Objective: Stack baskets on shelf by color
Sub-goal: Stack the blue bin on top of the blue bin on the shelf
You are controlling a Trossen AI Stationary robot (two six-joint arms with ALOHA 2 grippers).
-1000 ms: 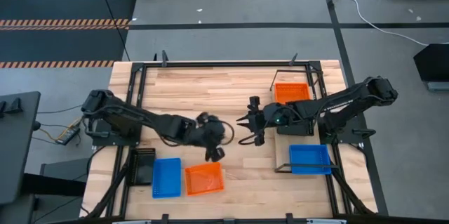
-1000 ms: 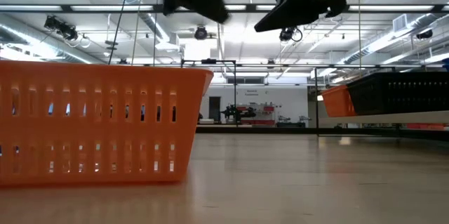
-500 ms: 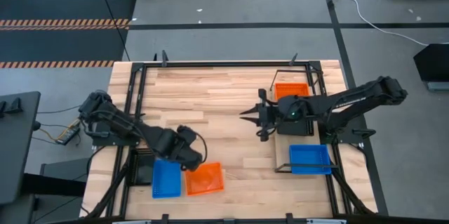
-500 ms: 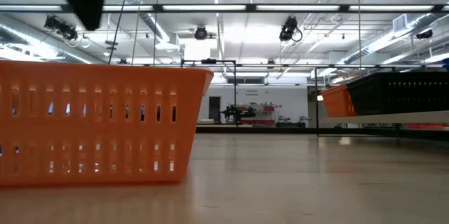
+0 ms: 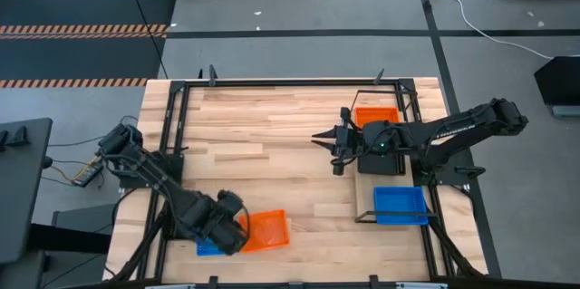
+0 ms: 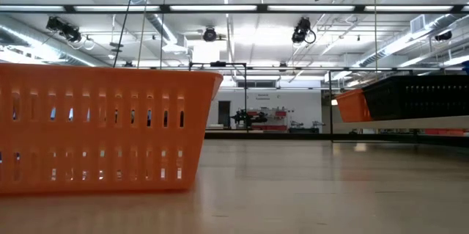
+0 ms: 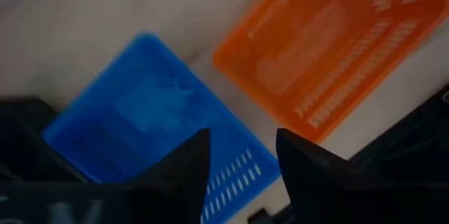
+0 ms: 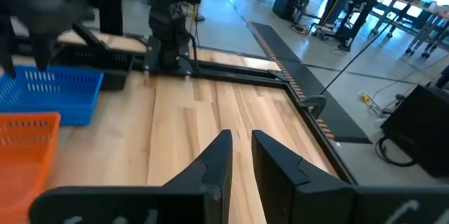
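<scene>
My left gripper (image 5: pixel 234 233) (image 7: pixel 242 154) is open and hovers near the table's near-left edge. It is above the near end of a blue basket (image 7: pixel 154 126) that lies flat on the table beside an orange basket (image 5: pixel 265 231) (image 7: pixel 337 48). My right gripper (image 5: pixel 322 139) (image 8: pixel 240 147) is open by a narrow gap, empty and raised over the table's middle, just left of the shelf (image 5: pixel 367 189). On the shelf stand an orange basket (image 5: pixel 376 119), a blue basket (image 5: pixel 401 205) and, in the low view, a black basket (image 6: pixel 418 96).
A black metal frame (image 5: pixel 272 82) runs around the tabletop. Something black (image 7: pixel 21 133) lies beside the blue basket under my left arm. Bare wood (image 5: pixel 263 135) lies between the two arms. The orange table basket fills the low view's left (image 6: pixel 102 128).
My left gripper has swung from the table's middle toward the near-left corner and down, ending over the blue and orange baskets; it has left the low view. My right gripper has drawn back toward the far edge and the shelf. No basket has moved.
</scene>
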